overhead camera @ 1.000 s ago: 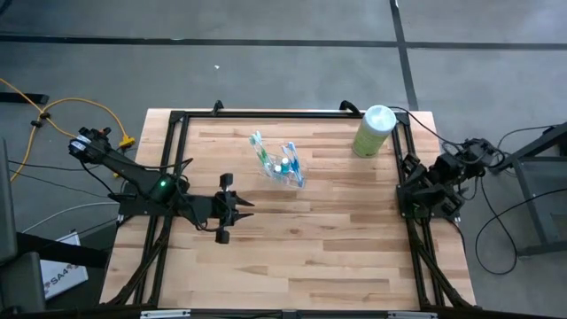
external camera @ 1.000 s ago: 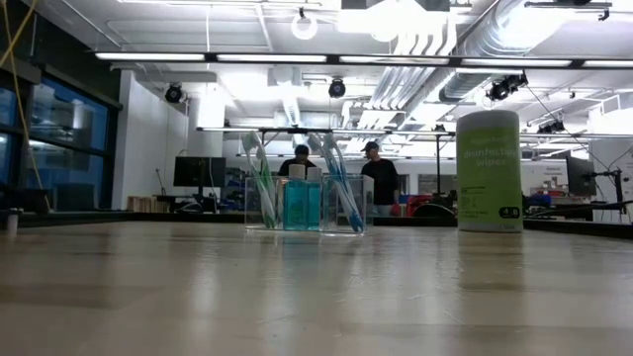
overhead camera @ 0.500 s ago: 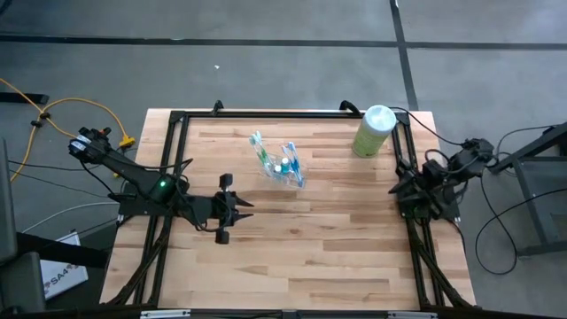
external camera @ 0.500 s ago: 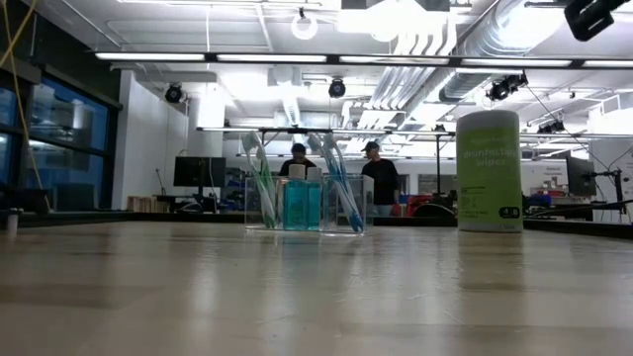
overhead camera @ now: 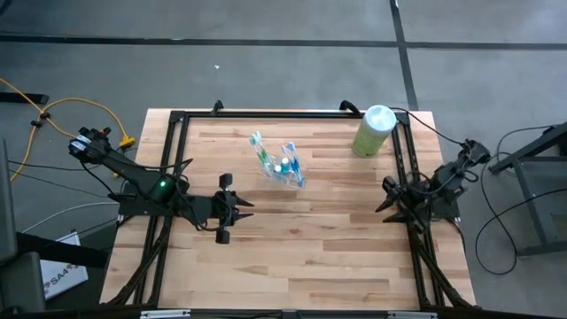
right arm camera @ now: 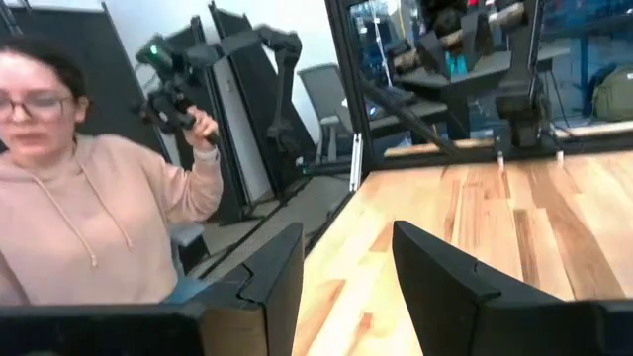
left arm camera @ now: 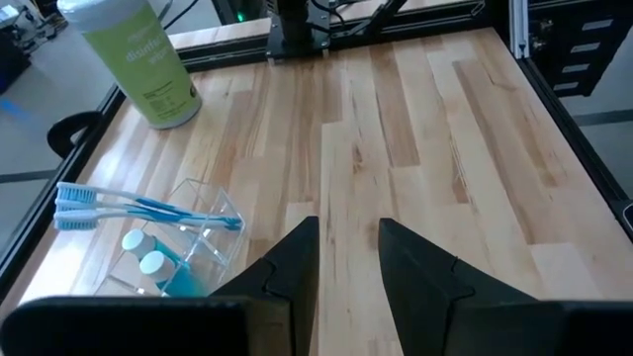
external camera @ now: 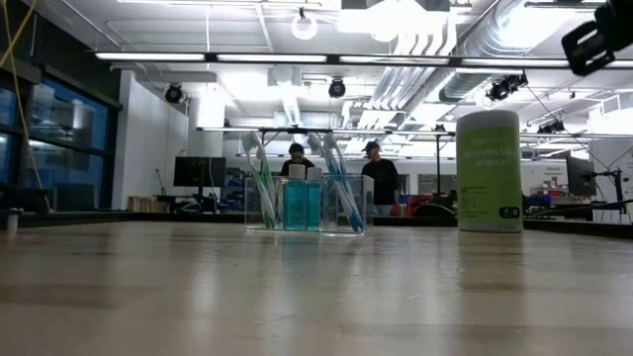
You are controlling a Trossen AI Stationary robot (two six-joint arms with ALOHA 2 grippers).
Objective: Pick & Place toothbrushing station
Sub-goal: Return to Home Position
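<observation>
The toothbrushing station (overhead camera: 283, 165) stands on the table (overhead camera: 310, 257) toward 12 o'clock from its middle; the green canister (overhead camera: 375, 130) stands at 2 o'clock. The left tool (overhead camera: 249, 206) hangs at 9 o'clock, fingers spread, empty; the right tool (overhead camera: 384, 196) at 3 o'clock, likewise spread.

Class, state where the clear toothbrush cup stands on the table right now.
In the high view, the clear cup stands in the table's upper middle, between the left gripper and the pale green canister.
</observation>
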